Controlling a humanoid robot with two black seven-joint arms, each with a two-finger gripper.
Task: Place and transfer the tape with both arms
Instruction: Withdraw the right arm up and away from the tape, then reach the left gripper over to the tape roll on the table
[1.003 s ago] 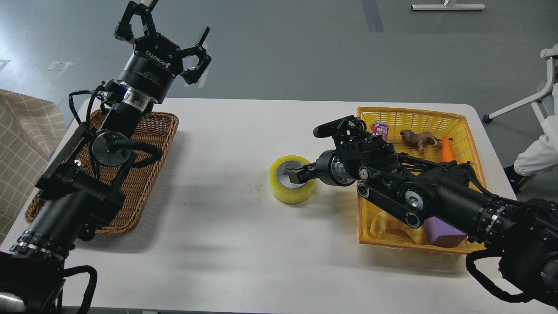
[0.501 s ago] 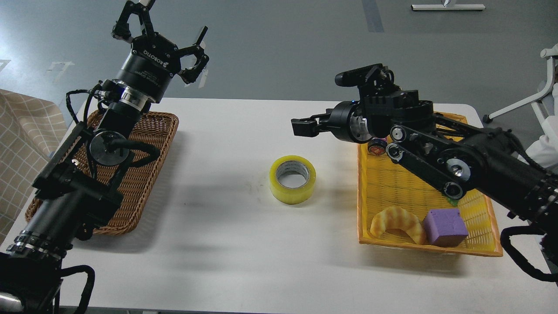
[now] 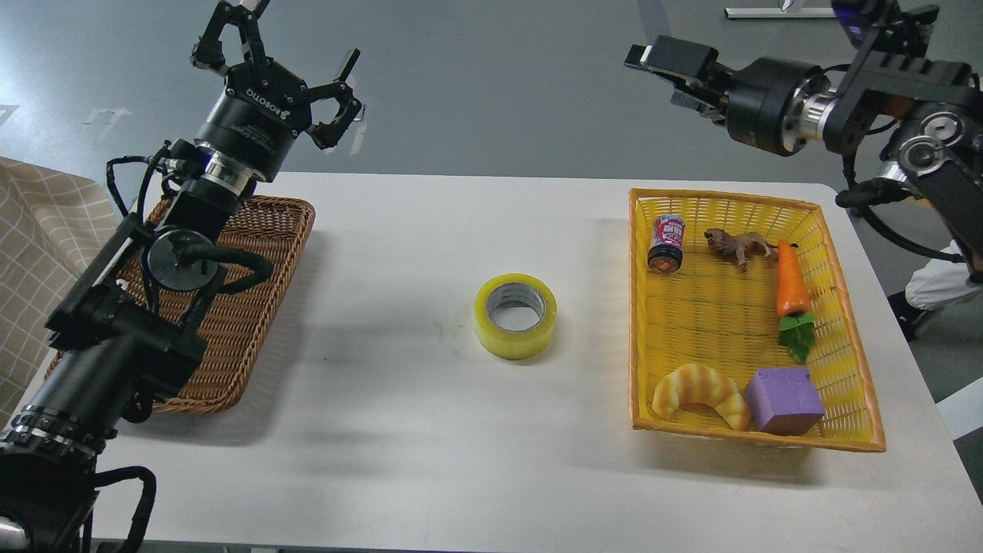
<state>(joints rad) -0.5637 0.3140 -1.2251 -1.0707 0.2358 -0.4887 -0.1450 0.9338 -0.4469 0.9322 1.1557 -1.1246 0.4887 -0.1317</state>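
Two grippers hang above the far edge of the table, neither touching anything: the left gripper (image 3: 288, 65), at the end of the left arm (image 3: 153, 261), has its black fingers (image 3: 230, 34) spread wide apart and empty, while the right gripper (image 3: 660, 60) is seen from the side, pointing left, its fingers also spread wide apart and empty. Well below and between them the tape (image 3: 515, 316) lies flat on the white table (image 3: 399, 430), near the middle, its hollow axis pointing straight up, so the grey-white core opens toward the camera and the glossy, translucent yellow band forms a squat ring around it. It stands apart from both baskets. Left of it sits a brown woven wicker tray (image 3: 253, 322), partly hidden under the left arm. Right of it is a yellow plastic lattice basket (image 3: 837, 307) with an orange rim, holding a small can (image 3: 666, 243) lying tilted, a brown lion figure (image 3: 739, 246), an orange carrot (image 3: 791, 292) with green leaves, a ridged golden croissant (image 3: 700, 390) and a matte purple block (image 3: 785, 399) just beside it. The tabletop is smooth with rounded corners; beyond it is a grey floor (image 3: 491, 84), and a checked beige cloth (image 3: 38, 253) shows at the left edge
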